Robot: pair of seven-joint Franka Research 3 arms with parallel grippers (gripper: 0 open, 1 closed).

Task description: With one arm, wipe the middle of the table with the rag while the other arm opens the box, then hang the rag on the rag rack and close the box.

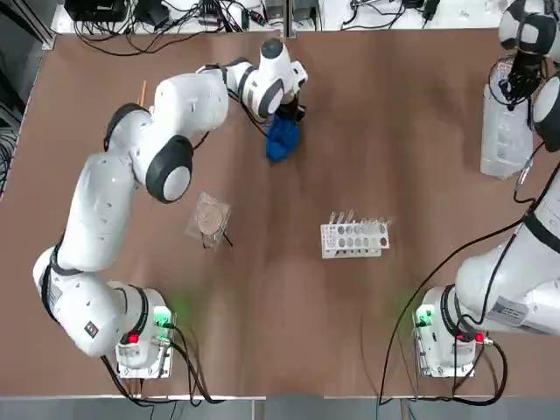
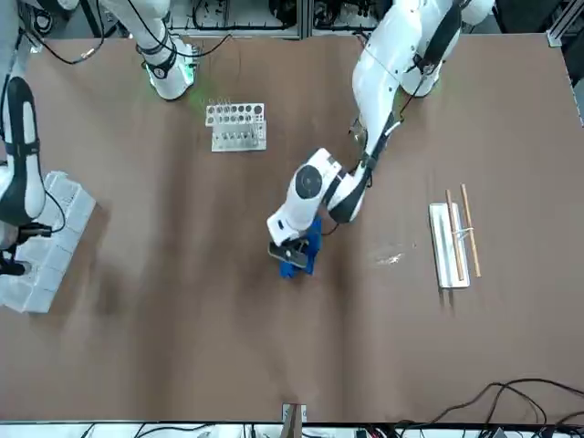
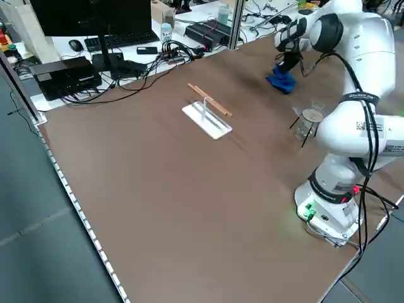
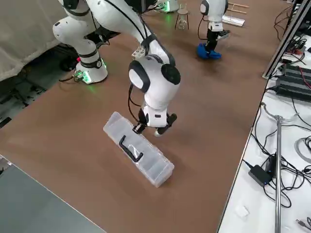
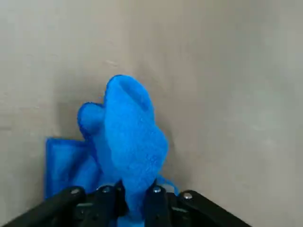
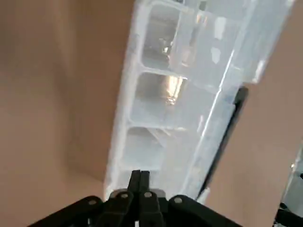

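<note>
The blue rag lies bunched on the brown table, at its far middle. My left gripper stands over it, shut on a raised fold of the rag. The rag still touches the tabletop. The translucent box with a black handle lies at the far right. My right gripper is shut, its tips over the box. The rag rack sits at the far left, its two wooden rods bare.
A white test-tube rack stands near the middle, toward the robot. A tan disc in clear wrapping lies left of it, by the left arm. Cables and equipment line the table's far edge.
</note>
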